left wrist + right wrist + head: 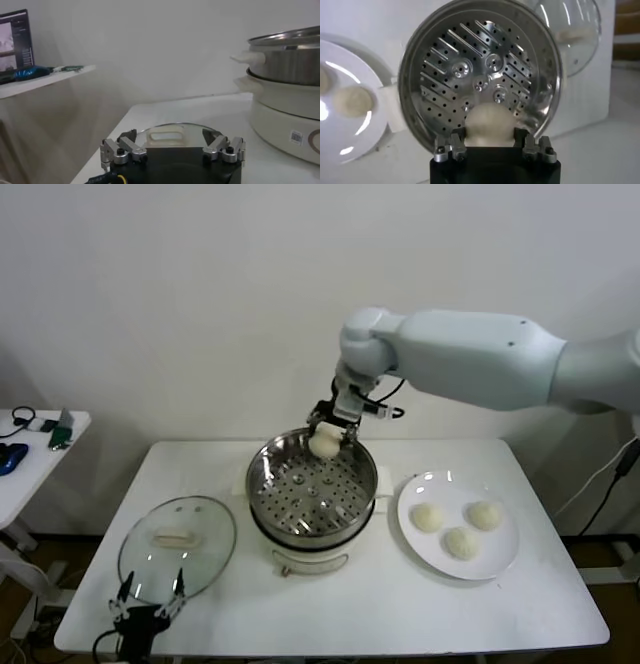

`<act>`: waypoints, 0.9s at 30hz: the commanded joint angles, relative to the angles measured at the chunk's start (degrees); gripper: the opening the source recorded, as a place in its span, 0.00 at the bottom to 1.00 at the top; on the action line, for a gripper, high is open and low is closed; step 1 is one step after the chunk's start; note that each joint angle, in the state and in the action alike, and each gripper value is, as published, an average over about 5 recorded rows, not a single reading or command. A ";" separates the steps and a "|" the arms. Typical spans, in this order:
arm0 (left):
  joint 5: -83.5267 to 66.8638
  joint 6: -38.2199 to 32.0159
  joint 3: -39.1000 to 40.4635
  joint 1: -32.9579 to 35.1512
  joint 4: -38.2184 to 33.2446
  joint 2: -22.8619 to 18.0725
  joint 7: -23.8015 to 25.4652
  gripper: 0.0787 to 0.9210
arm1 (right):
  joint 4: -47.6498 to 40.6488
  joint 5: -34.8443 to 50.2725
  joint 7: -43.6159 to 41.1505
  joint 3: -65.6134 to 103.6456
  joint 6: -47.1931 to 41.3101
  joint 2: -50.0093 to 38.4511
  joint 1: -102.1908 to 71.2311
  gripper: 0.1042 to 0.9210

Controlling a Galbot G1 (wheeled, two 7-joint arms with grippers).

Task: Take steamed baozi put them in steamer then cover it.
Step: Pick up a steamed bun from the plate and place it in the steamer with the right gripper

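Your right gripper [330, 427] is clamped on one bun [324, 445] and holds it over the far rim of the steamer [262, 474], above the perforated tray [485, 75], which has no buns on it. The risk is in the drop: let go this close to the far wall and the bun may land on the rim, or roll out behind the pot. Squeeze harder and you dent the soft dough; the wrist view shows the fingers [451, 145] pressed in on both sides. The bun may also stick to a pad as the jaws part and come back up with the gripper. Three more buns [457, 529] wait on the plate [500, 559] to the right of the steamer, close to each other. The lid [205, 529] lies flat to the left, handle [174, 537] up, and your left gripper [148, 604] hangs spread wide at its near edge, idle. From the head view you cannot judge the bun's height above the tray, and its underside is hidden. The steamer's base is mostly covered by the pot, and the left arm is cut off at the frame's near edge.
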 commanded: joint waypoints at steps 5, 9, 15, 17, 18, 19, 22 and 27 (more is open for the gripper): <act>-0.05 -0.22 -0.02 0.05 0.40 0.07 -0.21 0.88 | -10.27 -12.07 3.33 1.43 7.05 5.37 -9.91 0.66; -0.11 -0.36 -0.08 0.04 0.61 0.07 -0.34 0.88 | -12.85 -12.53 3.85 1.92 7.40 6.20 -11.34 0.66; -0.12 -0.49 0.09 -0.17 0.94 -0.06 -0.51 0.88 | -15.93 -12.91 5.21 2.72 8.00 7.30 -13.06 0.67; -0.08 -0.49 0.17 -0.22 0.94 -0.15 -0.55 0.88 | -16.71 -12.52 6.09 2.87 8.30 7.56 -13.25 0.70; -0.05 -0.49 0.20 -0.24 0.92 -0.19 -0.57 0.88 | -16.95 -12.25 6.51 2.94 8.43 7.62 -13.25 0.73; -0.03 -0.48 0.22 -0.23 0.88 -0.23 -0.60 0.88 | -17.10 -11.87 6.85 3.08 8.58 7.62 -13.19 0.77; 0.02 -0.49 0.25 -0.16 0.73 -0.31 -0.69 0.88 | -16.45 -10.13 7.21 3.42 8.96 7.07 -12.12 0.85; 0.22 -0.48 0.33 0.00 0.40 -0.46 -0.81 0.88 | -10.68 -0.53 5.60 1.66 8.94 3.55 -4.40 0.88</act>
